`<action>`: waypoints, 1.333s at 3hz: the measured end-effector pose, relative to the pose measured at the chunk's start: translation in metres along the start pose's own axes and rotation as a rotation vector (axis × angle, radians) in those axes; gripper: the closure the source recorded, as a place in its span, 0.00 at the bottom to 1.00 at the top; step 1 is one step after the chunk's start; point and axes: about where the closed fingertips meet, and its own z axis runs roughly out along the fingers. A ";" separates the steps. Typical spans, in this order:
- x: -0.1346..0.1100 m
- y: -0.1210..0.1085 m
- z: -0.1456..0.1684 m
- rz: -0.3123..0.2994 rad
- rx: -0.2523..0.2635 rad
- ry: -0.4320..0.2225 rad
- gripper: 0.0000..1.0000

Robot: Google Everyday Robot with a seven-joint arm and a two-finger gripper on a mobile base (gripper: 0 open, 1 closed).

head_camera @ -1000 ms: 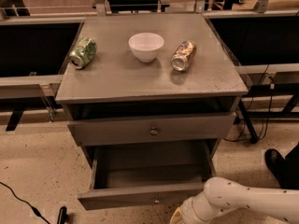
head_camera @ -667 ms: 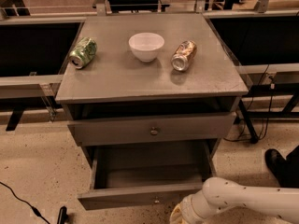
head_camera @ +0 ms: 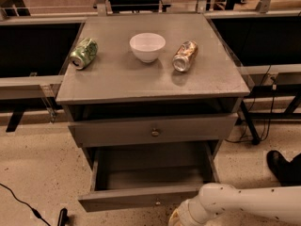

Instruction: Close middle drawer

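Observation:
The middle drawer (head_camera: 141,197) is pulled far out of the grey cabinet (head_camera: 150,86). It is a deep empty box with a low front and a small brass knob (head_camera: 157,203). Above it, the taller top drawer (head_camera: 153,128) with its own knob (head_camera: 155,132) stands slightly out. My white arm (head_camera: 244,204) comes in from the right, and its wrist (head_camera: 184,215) sits just below the right part of the middle drawer's front. My gripper is partly in view at the frame's bottom edge, which cuts it off.
On the cabinet top lie a green can (head_camera: 84,53), a white bowl (head_camera: 147,46) and a brown can (head_camera: 185,56). A black cable (head_camera: 23,204) runs over the floor at the left. A dark shoe (head_camera: 282,166) is at the right. Black table legs (head_camera: 249,124) stand behind.
My arm's wrist has shifted a little to the left under the drawer front. The middle drawer has not visibly moved.

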 end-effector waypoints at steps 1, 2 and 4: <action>-0.004 0.003 0.015 -0.041 0.052 0.037 1.00; -0.001 -0.023 0.017 -0.072 0.139 0.042 1.00; 0.004 -0.067 0.018 -0.086 0.212 0.023 1.00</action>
